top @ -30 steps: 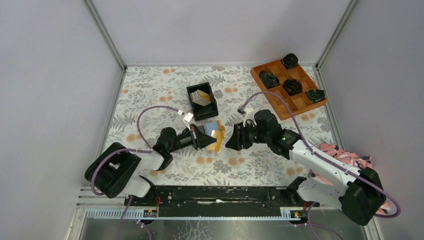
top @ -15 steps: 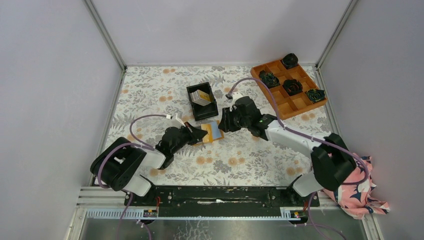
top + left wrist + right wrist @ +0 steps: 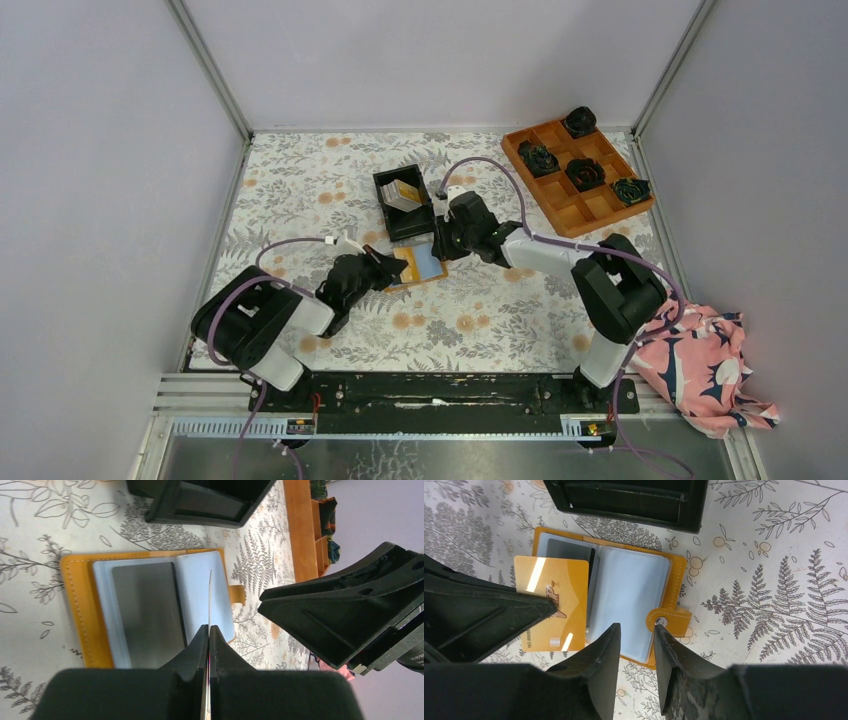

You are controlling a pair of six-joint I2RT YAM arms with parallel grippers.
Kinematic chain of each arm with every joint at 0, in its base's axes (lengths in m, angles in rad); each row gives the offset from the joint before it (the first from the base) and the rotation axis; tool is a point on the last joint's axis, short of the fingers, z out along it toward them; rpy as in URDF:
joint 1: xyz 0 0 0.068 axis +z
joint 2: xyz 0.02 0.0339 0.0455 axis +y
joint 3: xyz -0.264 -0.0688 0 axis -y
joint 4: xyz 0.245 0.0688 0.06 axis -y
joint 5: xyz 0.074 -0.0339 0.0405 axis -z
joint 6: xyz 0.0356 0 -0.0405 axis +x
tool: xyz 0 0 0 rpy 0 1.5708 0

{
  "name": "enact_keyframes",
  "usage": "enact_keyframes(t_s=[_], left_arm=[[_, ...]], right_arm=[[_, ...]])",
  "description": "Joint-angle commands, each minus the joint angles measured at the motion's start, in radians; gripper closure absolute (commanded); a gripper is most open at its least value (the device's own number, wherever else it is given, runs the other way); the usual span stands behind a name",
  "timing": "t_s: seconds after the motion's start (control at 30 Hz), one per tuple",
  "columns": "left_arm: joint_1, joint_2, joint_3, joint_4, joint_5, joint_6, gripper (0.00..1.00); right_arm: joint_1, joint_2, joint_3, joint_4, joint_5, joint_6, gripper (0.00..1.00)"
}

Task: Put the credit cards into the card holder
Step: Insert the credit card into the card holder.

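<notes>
Left wrist view has the left gripper (image 3: 209, 630) clenched on a thin gold-tan plastic credit card (image 3: 209, 597), seen edge-on above the small orange-tan bifold card holder (image 3: 77, 610). The holder lies open near the middle of the floral-patterned table (image 3: 300, 180), light blue pockets up. The trouble, as I judge it, sits at the pocket mouth. If a corner of the card catches the soft plastic lip, it may ride over the top or shove the loose holder along the table, and so thin an edge could twist in the pinch. The right gripper (image 3: 636, 630) hovers over the holder's right leaf by the snap tab (image 3: 664, 621), jaws apart and empty. Whether it touches the leaf I cannot tell, and the two grippers are near enough to knock together. The holder's left pocket has a dark grey card (image 3: 145, 610) in it; the right pocket looks empty. Just beyond, toward the far edge, the black rectangular plastic bin (image 3: 412, 224) holds a few pale cards (image 3: 403, 194). At the far right corner, the orange compartment tray (image 3: 608, 150) carries four dark rosettes (image 3: 585, 172), with the other compartments bare.
</notes>
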Motion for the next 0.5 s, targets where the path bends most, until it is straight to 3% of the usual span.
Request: enact_keyframes(t_s=[0.0,0.47], left_arm=[[0.022,0.044,0.001,0.042,-0.024,-0.019,1.0],[0.074,0.127,-0.012,0.148,0.041,-0.051,1.0]], right_arm=[[-0.002,0.028,0.049,0.052,0.016,-0.022,0.63],[0.017,0.101,0.083,0.049,0.031,-0.032,0.66]])
